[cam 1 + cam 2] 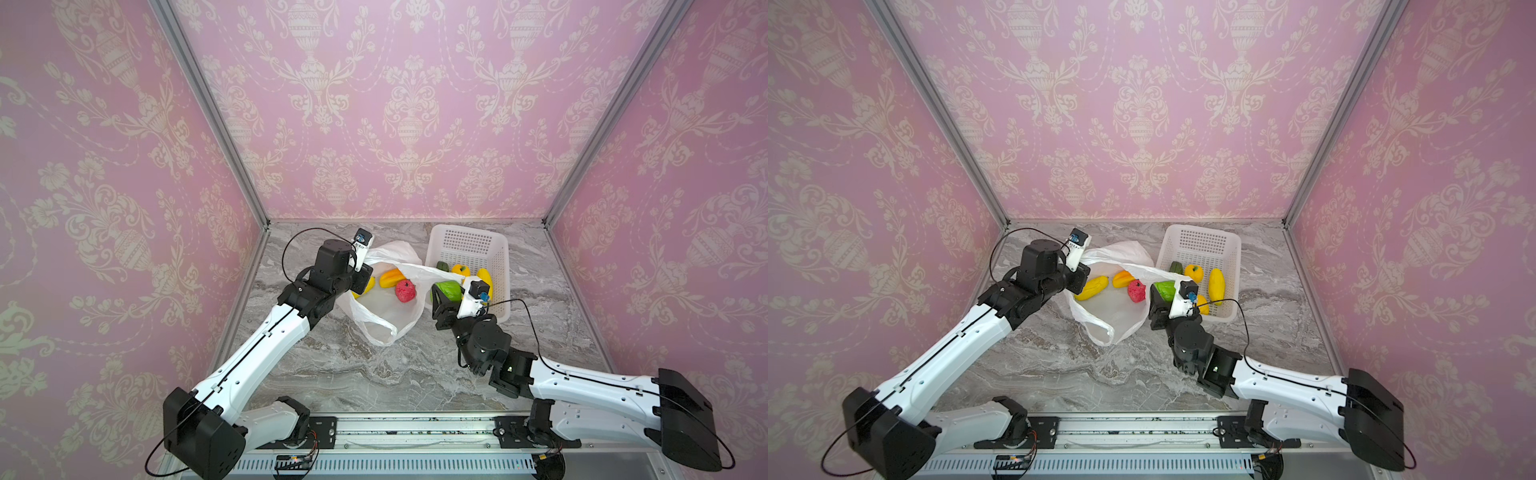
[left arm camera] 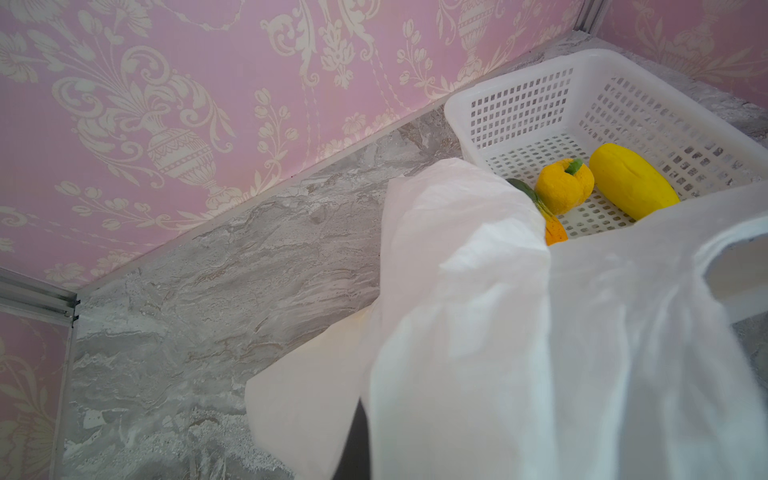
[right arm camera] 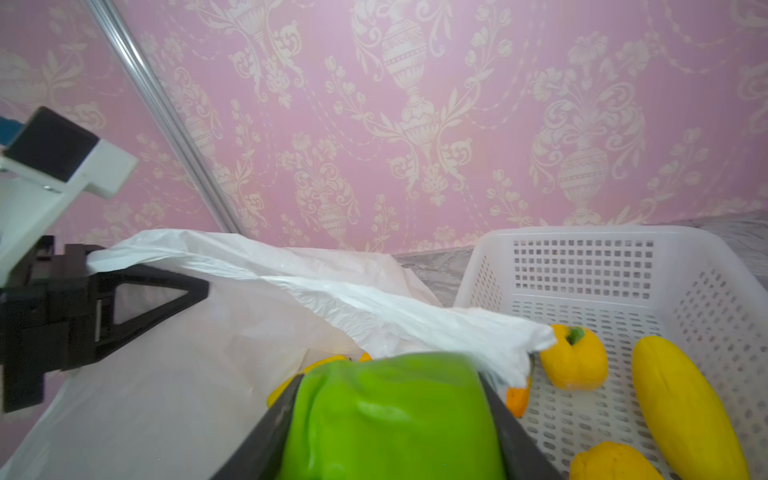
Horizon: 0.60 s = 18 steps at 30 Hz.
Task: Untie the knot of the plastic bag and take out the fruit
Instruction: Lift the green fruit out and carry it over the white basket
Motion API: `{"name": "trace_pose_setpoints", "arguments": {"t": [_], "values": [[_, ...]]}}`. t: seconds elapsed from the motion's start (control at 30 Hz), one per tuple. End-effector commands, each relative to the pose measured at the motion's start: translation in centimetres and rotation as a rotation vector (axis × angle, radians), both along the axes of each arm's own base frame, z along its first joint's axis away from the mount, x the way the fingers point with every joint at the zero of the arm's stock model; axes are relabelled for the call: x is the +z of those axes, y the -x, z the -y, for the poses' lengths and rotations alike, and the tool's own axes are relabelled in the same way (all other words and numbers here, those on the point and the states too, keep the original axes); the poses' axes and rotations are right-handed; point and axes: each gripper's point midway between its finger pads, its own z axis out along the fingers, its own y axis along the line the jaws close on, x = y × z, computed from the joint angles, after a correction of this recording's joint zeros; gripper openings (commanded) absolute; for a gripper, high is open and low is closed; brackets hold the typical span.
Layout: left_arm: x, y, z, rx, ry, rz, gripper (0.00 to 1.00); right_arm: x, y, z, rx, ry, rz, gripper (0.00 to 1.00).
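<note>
plastic bag [image 1: 388,311] is laid open on the worktop [image 1: 374,374], just left of the white basket [image 1: 467,245]. no knot is seen, and one handle loop [image 1: 384,330] lies free at the near side. the far-left rim of the bag is pinched in the closed left end effector [image 1: 361,280] and held up, so that the mouth is kept wide.

the right end effector [image 3: 390,374] is closed around a green fruit [image 1: 449,290], which is held at the right edge of the bag, just beside the left wall of the basket. three pieces are lying inside the bag: a yellow one [image 1: 1092,287], an orange one [image 1: 391,277] and a pink-red one [image 1: 405,290]. several pieces are placed in the basket, among them a yellow pepper-like piece [image 3: 575,357] and a long yellow piece [image 3: 685,407].

the coming move is judged to turn on one relation: the basket lies to the right of the held green fruit and a little farther, and the right arm is the nearer one. a strip of the bag is draped over the left rim of the basket, so it could be dragged along if the fruit is carried low.
</note>
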Motion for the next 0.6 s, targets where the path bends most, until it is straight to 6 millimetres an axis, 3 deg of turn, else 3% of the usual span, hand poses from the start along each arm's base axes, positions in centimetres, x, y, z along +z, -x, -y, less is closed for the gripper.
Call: {"name": "trace_pose_setpoints", "arguments": {"t": [0.0,0.13,0.27,0.43,0.57], "values": [[0.6,-0.2,-0.3,0.015,-0.010,0.002,0.00,-0.8,-0.9,4.1,-0.131,-0.066,-0.036,0.39],[0.4,-0.3,-0.4,0.019,-0.018,0.000,0.00,-3.0,-2.2,7.9,-0.244,-0.118,-0.113,0.39],[0.3,-0.3,-0.3,0.015,-0.015,-0.006,0.00,-4.9,-3.8,9.9,-0.293,-0.166,-0.190,0.39],[0.3,-0.3,-0.4,0.019,-0.018,-0.002,0.00,-7.2,-5.8,10.7,-0.333,-0.149,-0.293,0.39],[0.2,-0.4,-0.4,0.018,-0.024,-0.004,0.00,-8.9,-8.1,9.9,-0.307,-0.132,-0.389,0.39]]}}
